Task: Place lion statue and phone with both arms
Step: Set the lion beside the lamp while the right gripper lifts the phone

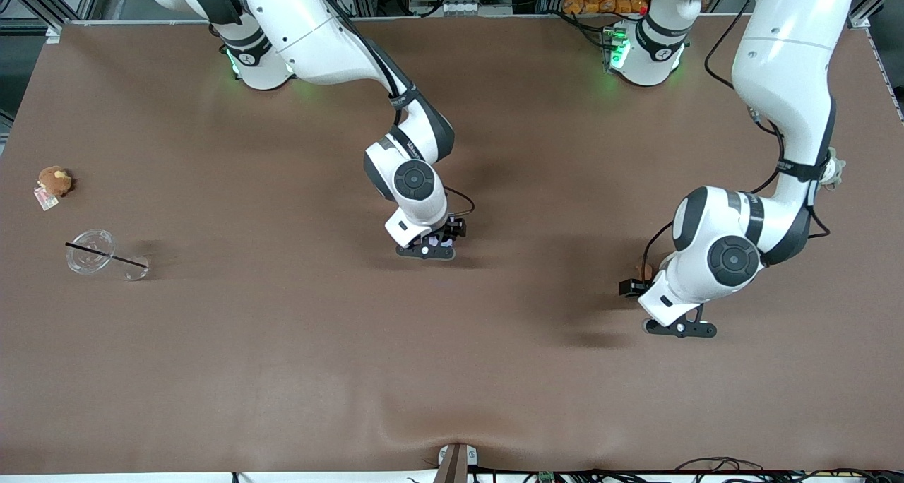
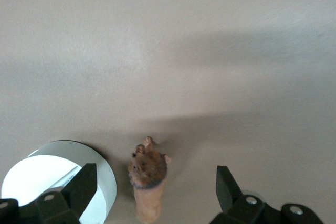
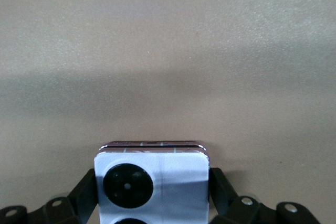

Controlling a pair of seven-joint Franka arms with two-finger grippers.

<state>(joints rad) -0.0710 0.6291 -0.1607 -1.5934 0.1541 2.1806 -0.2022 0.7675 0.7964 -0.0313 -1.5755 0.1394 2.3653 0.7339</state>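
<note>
The lion statue, a small reddish-brown figurine, stands on the brown table between the wide-open fingers of my left gripper; neither finger touches it. In the front view only a bit of the statue shows beside my left gripper, low over the table toward the left arm's end. My right gripper is just starting to close around the lavender phone, a finger on each side, camera circles showing. In the front view my right gripper is around the phone low over the table's middle.
A white round disc lies right beside the lion statue. A brown plush toy with a tag and a tipped clear cup with a black straw lie toward the right arm's end. A grey-green plush peeks from the left arm.
</note>
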